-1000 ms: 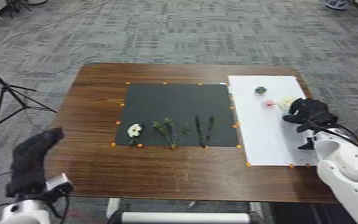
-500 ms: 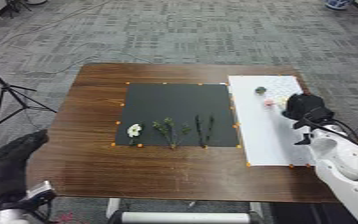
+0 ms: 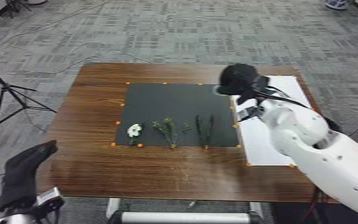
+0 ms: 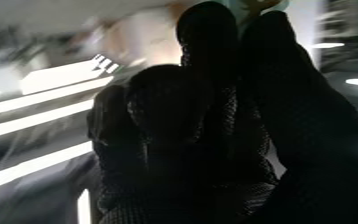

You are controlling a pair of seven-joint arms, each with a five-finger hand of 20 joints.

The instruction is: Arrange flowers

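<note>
Transfer looks like your step: your right hand (image 3: 239, 81) seems to pinch a pale bloom (image 4: 261, 4) between its fingertips, near the black sheet's (image 3: 162, 102) far right corner. Next, lower it gently onto that sheet, clear of the white flower (image 3: 135, 130); your left hand (image 3: 23, 171) has bent fingers

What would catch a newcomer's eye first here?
Probably the robot's right hand, over the table's far side where dark mat and white sheet meet, a small thing pinched at its tips. Next, the white flower at the mat's near left, beside green sprigs.
</note>
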